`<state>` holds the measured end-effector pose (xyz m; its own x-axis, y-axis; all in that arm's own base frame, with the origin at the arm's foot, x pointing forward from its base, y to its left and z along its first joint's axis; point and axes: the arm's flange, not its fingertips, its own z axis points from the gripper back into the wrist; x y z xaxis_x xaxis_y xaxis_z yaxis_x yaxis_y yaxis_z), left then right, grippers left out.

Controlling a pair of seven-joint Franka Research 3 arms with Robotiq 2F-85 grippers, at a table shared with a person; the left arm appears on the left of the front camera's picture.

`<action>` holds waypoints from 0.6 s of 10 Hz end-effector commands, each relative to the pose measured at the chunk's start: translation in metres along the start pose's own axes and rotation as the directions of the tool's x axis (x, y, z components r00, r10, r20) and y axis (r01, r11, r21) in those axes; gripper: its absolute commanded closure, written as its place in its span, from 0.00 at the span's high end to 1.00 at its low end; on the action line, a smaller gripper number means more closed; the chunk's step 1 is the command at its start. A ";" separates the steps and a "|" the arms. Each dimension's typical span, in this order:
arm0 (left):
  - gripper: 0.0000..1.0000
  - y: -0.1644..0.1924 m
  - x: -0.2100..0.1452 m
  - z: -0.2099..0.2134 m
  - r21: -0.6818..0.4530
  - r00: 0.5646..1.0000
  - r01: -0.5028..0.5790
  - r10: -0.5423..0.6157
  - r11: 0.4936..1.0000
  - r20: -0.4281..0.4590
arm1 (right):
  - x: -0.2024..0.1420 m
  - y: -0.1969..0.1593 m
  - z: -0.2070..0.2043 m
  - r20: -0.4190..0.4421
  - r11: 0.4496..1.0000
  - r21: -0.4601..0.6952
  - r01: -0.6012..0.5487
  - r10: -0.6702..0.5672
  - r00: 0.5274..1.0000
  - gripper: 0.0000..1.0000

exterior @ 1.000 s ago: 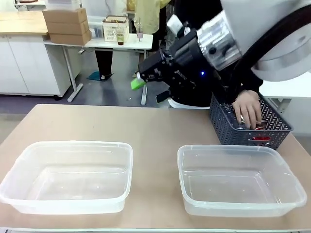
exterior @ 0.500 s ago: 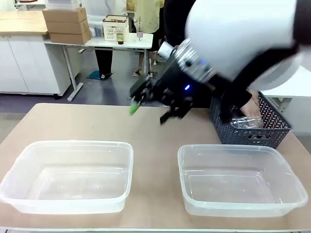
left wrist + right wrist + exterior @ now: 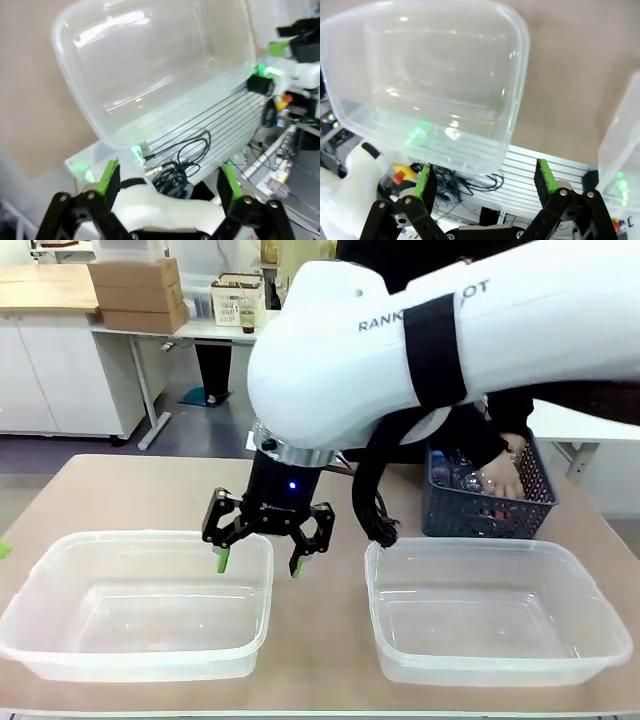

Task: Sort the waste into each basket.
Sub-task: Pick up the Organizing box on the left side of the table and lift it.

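Observation:
Two clear baskets sit on the table, one at the left [image 3: 140, 605] and one at the right [image 3: 490, 615], and neither holds anything. My right gripper [image 3: 257, 545] hangs open with nothing in it, right over the left basket's right rim. In the right wrist view its gripper [image 3: 484, 175] looks down on that basket [image 3: 420, 75]. My left gripper [image 3: 169, 172] is open with nothing between its pads, close to a clear basket [image 3: 150, 65]. The waste [image 3: 462, 480], clear bottles, lies in a dark lattice basket [image 3: 487, 515].
A person's hand [image 3: 505, 475] reaches into the dark lattice basket at the table's far right. My right arm [image 3: 420, 350] spans the middle of the table from the right. A green fingertip [image 3: 3, 550] shows at the left edge.
My right arm has swung down and left from above the far side to the left basket's rim. The dark basket has shifted a little to the left, with the hand still in it.

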<state>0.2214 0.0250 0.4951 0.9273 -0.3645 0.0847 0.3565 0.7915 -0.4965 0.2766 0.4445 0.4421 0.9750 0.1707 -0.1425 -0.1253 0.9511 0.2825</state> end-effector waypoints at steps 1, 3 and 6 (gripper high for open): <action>1.00 0.004 -0.008 0.017 0.020 0.996 0.029 -0.030 0.999 0.086 | -0.011 -0.003 0.015 0.108 1.000 0.026 0.001 -0.004 0.994 1.00; 1.00 0.000 0.006 -0.016 0.081 1.000 -0.015 0.015 0.997 -0.010 | 0.005 0.014 -0.019 -0.039 0.987 -0.130 0.098 -0.104 0.994 1.00; 1.00 0.023 0.002 -0.112 0.143 0.991 -0.101 0.113 0.985 -0.079 | 0.021 0.007 -0.055 -0.075 0.958 -0.143 0.248 -0.261 0.963 1.00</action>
<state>0.2536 0.0111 0.4701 0.9401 -0.3406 -0.0137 0.3063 0.8616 -0.4048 0.2787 0.4535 0.3837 0.9625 -0.0047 -0.2711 0.0391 0.9918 0.1215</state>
